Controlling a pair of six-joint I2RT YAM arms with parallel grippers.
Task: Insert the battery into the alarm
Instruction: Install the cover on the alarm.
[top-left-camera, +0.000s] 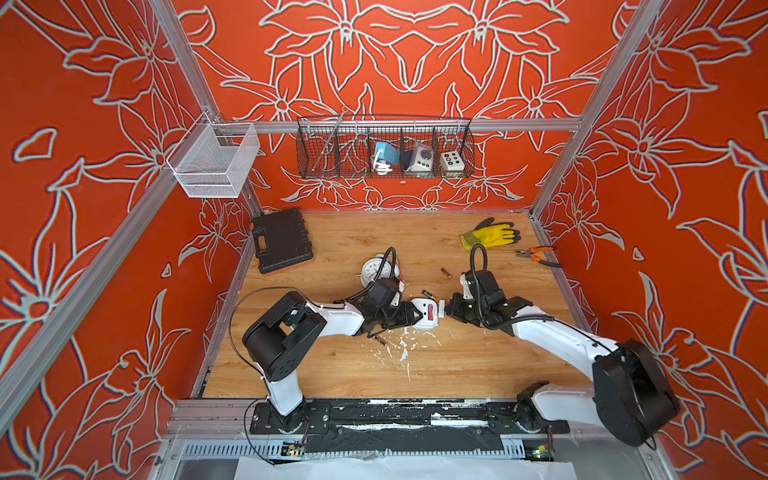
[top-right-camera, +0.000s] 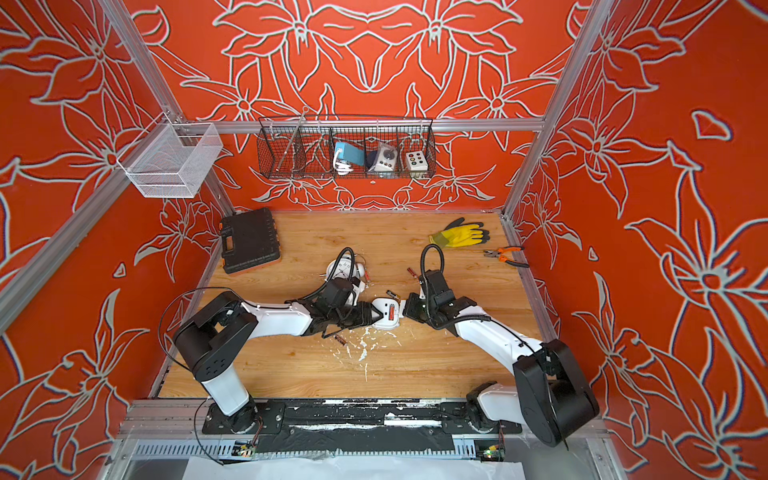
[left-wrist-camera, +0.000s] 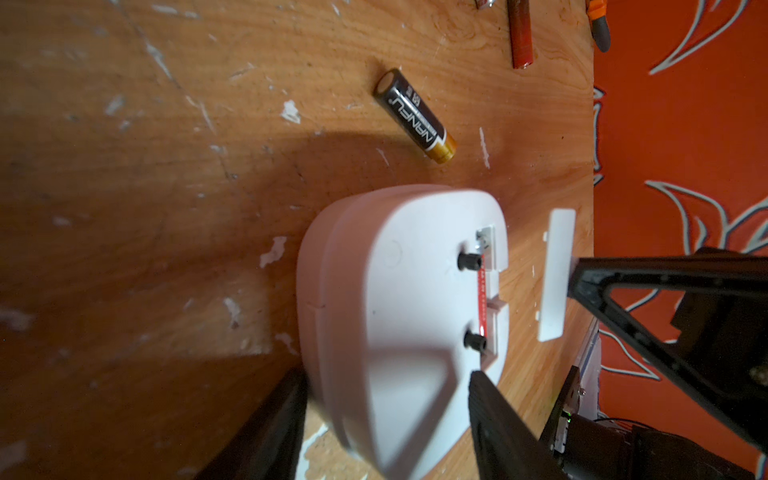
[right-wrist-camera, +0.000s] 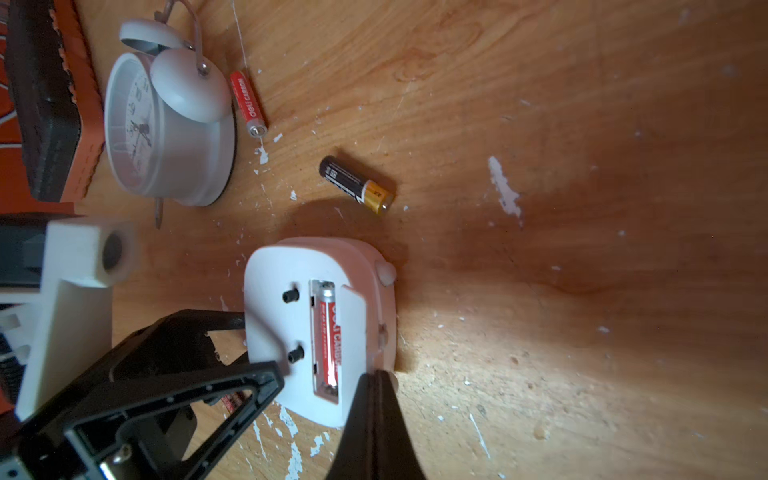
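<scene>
at the centre of the surface (top-left-camera: 436, 374) the left claw (left-wrist-camera: 386, 380) grasps the white alarm (left-wrist-camera: 395, 291), back side up. the red battery (right-wrist-camera: 330, 340) already lies in its open bay. at the alarm's three o'clock, just beside it, the right claw (right-wrist-camera: 374, 378) is clenched on the bay cover (left-wrist-camera: 557, 274). step in hand, i judge: closing up. next the cover must meet the bay squarely, tabs first, then slide home.

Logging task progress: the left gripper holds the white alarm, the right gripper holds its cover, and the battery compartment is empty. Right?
No. The left gripper holds the white alarm and the right gripper holds its cover, but the battery compartment is not empty: the right wrist view shows a red battery in it.
</scene>
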